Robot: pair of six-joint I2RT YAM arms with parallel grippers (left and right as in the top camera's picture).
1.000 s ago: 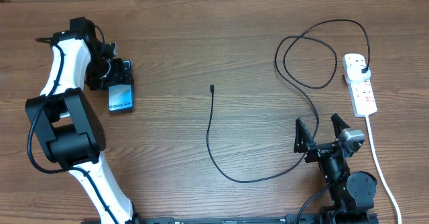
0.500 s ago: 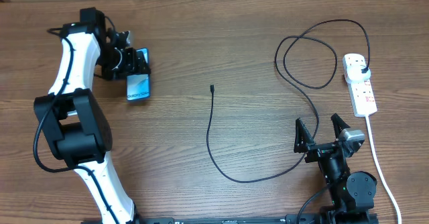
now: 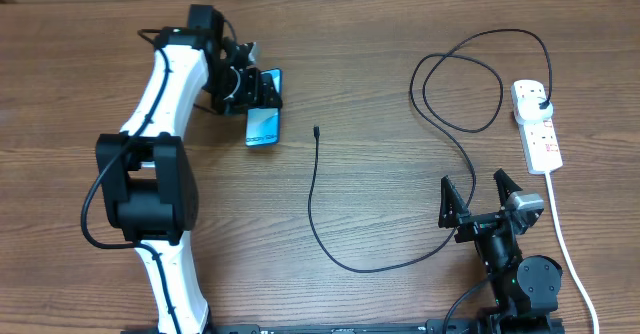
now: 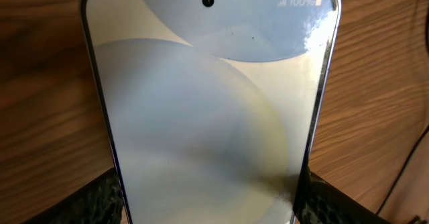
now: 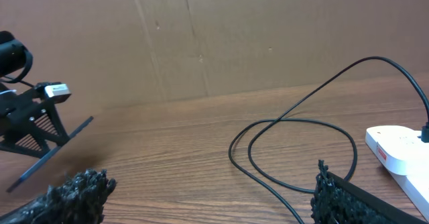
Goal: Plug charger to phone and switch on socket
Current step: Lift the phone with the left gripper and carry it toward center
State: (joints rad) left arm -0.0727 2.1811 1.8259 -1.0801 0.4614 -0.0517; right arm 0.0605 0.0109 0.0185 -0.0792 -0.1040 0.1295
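Observation:
My left gripper (image 3: pixel 258 92) is shut on the phone (image 3: pixel 264 125), a slim smartphone with a light blue screen, held at the back left of the table. In the left wrist view the phone (image 4: pixel 211 110) fills the frame between my two fingers. The charger, a thin black cable (image 3: pixel 318 209), lies loose at the centre with its small plug tip (image 3: pixel 316 130) to the right of the phone; its black plug (image 3: pixel 541 105) sits in the socket (image 3: pixel 537 126), a white power strip at the far right. My right gripper (image 3: pixel 480 192) is open and empty at the front right. The cable's loops (image 5: pixel 295 150) show in the right wrist view.
The thick white cord (image 3: pixel 565 239) runs from the power strip towards the front edge, right of my right arm. The cable makes two loops (image 3: pixel 460 84) at the back right. A brown cardboard wall (image 5: pixel 201 36) stands behind the table.
My left arm has carried the phone to the right and slightly back, from the far left towards the cable's plug tip. The right arm and the cable have not moved.

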